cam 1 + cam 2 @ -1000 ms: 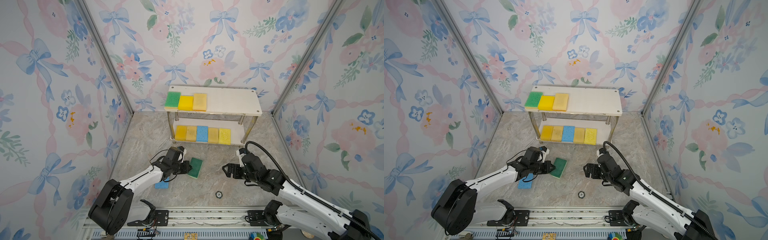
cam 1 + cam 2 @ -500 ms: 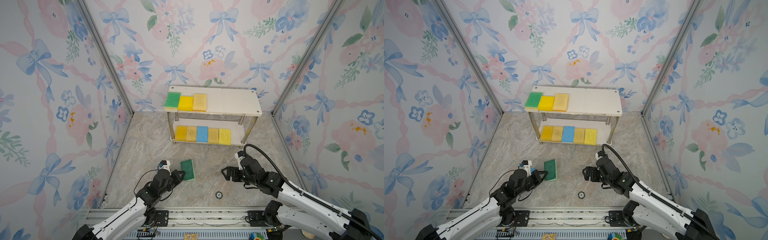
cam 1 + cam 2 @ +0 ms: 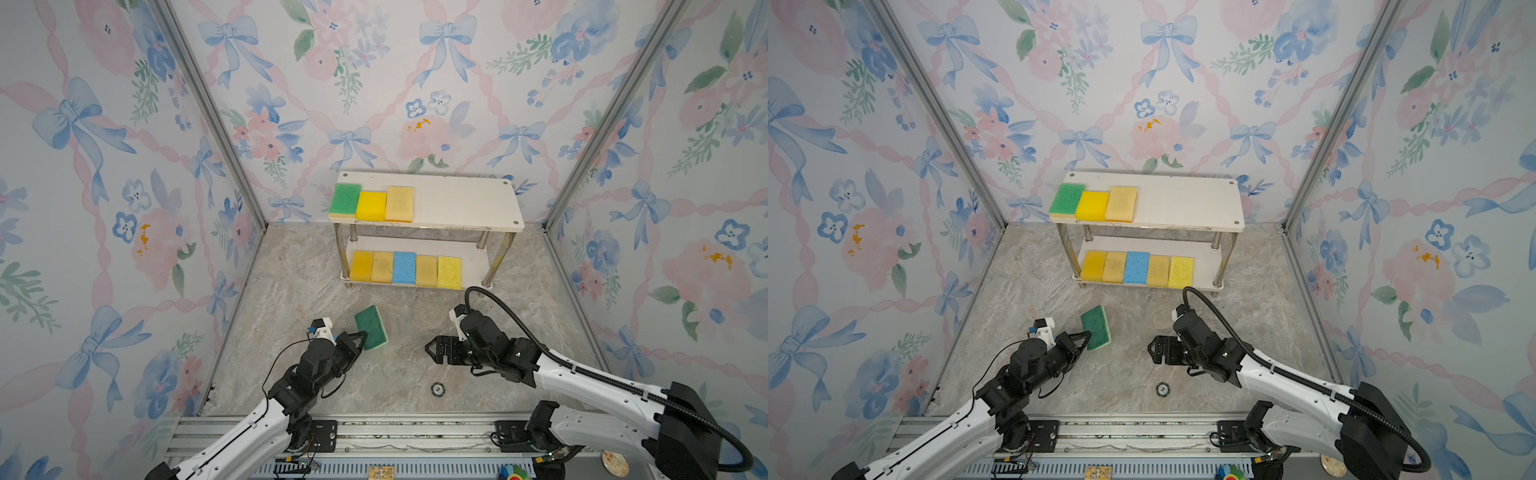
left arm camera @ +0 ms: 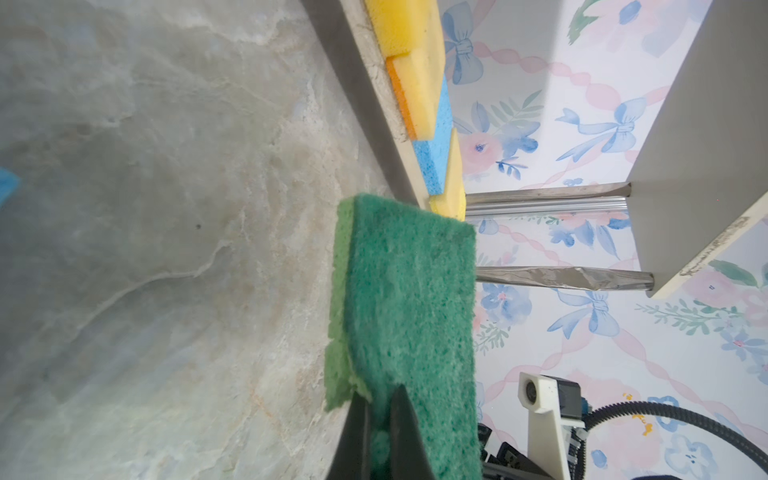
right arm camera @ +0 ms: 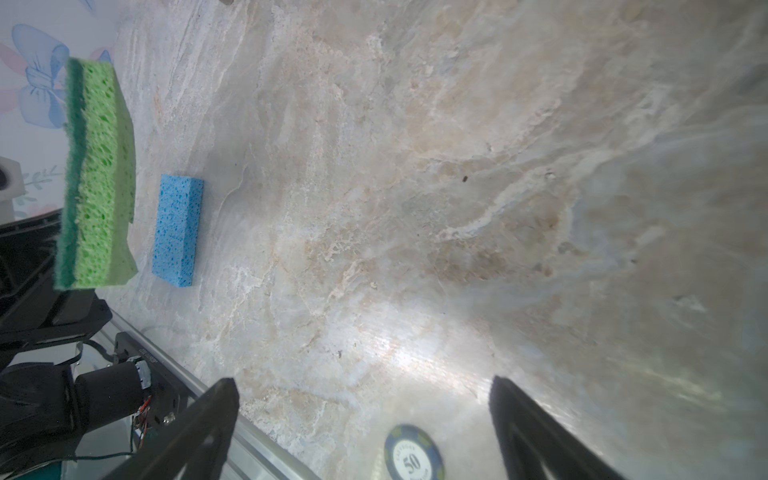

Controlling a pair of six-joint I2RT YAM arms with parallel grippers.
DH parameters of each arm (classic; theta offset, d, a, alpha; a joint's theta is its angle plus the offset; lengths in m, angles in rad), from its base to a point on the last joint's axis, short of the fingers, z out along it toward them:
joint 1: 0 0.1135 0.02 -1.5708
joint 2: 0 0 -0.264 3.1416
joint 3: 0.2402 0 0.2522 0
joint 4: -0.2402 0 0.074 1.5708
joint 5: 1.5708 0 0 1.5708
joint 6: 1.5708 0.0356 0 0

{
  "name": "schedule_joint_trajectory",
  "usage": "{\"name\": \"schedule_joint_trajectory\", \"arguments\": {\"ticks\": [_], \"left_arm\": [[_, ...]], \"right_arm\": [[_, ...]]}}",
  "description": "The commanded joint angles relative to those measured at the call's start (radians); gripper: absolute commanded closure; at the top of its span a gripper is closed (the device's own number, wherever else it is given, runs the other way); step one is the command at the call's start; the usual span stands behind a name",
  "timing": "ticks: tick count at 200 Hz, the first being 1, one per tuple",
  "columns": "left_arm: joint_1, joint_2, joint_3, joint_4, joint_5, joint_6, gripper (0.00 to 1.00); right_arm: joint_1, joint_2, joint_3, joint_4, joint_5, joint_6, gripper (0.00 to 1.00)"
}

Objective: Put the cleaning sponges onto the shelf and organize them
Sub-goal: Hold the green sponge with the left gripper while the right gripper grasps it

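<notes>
**Item 1.** Small two-tier shelf, white boards on chrome legs, stood at the back of the marbled grey tabletop.
- Top board, left end, side by side: green-faced foam sponge, bright yellow foam sponge, pale tan foam sponge.
- Lower board, a touching row: orange-yellow sponge, tan sponge, light blue sponge, second tan sponge, lemon yellow sponge.

**Item 2.** Dark green scourer sponge with lime foam backing, pinched at one end by the left gripper. It was carried tilted, clear of the tabletop, in front of the shelf.

**Item 3.** Blue rectangular foam sponge lay flat on the tabletop near the left arm. It was seen in the right wrist view and hidden in both top views.

**Item 4.** Right gripper, jaws spread wide and holding nothing, hung low over the tabletop near a small round chip marked 50.
</notes>
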Motion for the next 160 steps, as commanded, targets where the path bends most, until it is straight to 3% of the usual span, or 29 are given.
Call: {"name": "schedule_joint_trajectory", "arguments": {"ticks": [1, 81, 124, 160], "left_arm": [[-0.005, 0.043, 0.071, 0.037, 0.045, 0.05, 1.0], [-0.043, 0.133, 0.257, 0.022, 0.11, 0.152, 1.0], [-0.123, 0.144, 0.296, 0.024, 0.07, 0.161, 1.0], [-0.132, 0.122, 0.291, 0.023, 0.059, 0.158, 1.0]], "right_arm": [[0.048, 0.003, 0.118, 0.072, -0.064, -0.05, 0.03], [0.175, 0.065, 0.361, 0.073, -0.066, -0.127, 0.0], [0.187, 0.101, 0.399, 0.076, -0.064, -0.117, 0.04], [0.191, 0.108, 0.406, 0.051, -0.039, -0.109, 0.09]]}}
